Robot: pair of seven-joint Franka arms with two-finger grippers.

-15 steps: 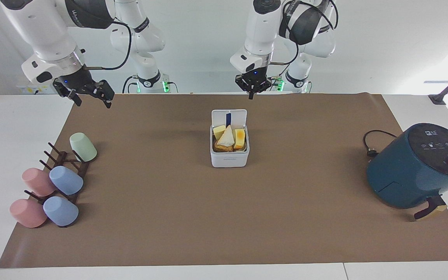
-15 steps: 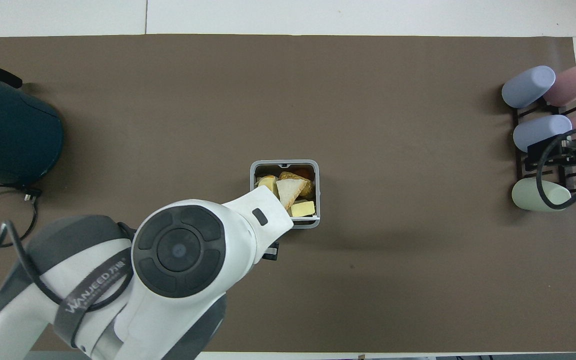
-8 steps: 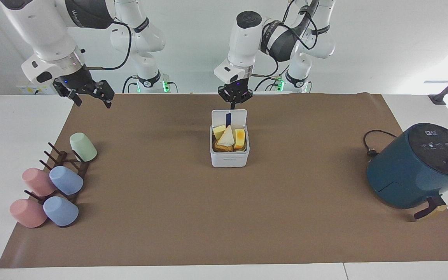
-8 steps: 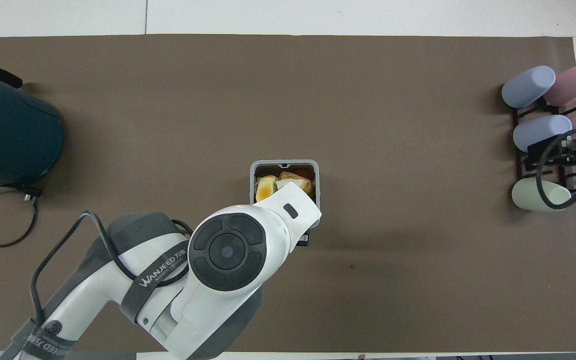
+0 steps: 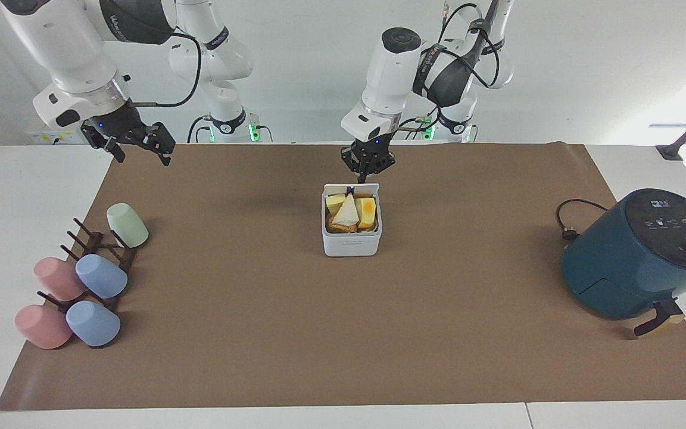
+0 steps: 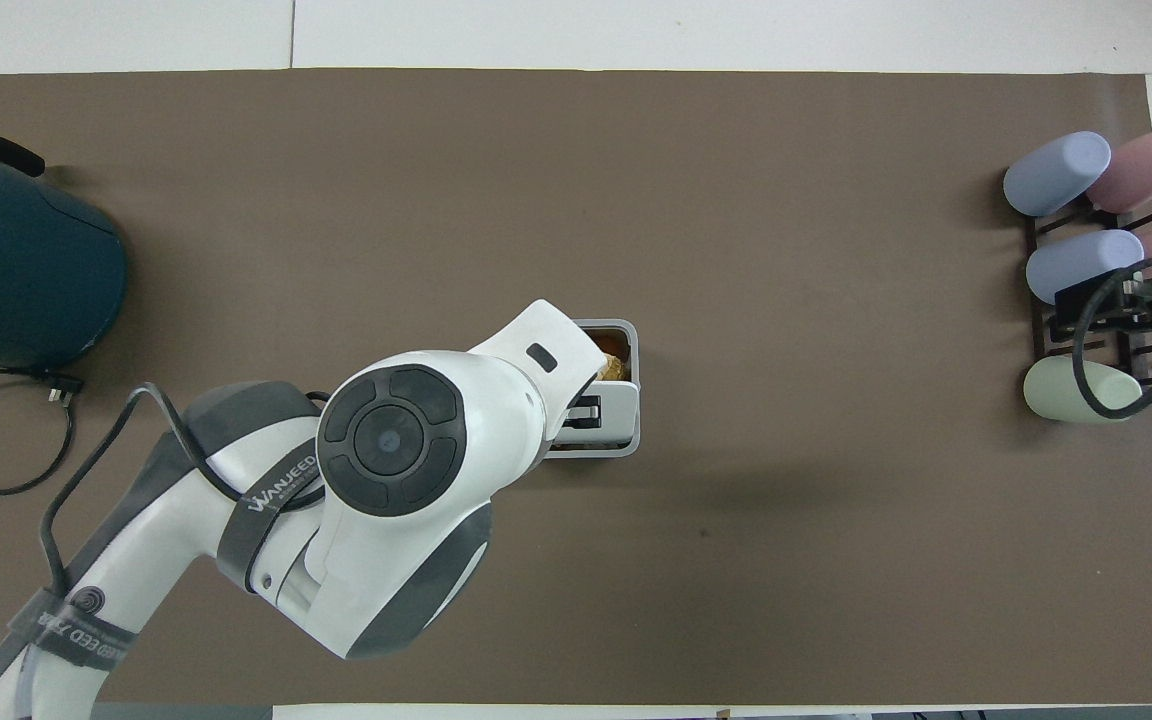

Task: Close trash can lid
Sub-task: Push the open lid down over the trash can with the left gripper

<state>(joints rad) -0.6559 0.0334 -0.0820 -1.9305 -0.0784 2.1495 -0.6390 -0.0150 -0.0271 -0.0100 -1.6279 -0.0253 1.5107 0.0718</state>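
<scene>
Left gripper (image 5: 364, 176), fingers apparently pinched together, presses the light, stiff hinged lid (image 5: 355, 188) at its free edge over the trash can (image 5: 351, 243); right gripper (image 5: 138, 146) waits with fingers spread.

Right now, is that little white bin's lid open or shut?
Partly open. The lid leans forward over the trash can, food showing beneath; the left end effector is at its top edge.

The left arm (image 6: 266, 500) wears a grey band with white lettering that reads "WANJEED", followed by characters too small to make out. The right arm (image 5: 134, 18) carries a dark band with pale lettering, but it cannot be read. The air fryer (image 5: 635, 256) shows small white panel icons on top, not legible.
</scene>
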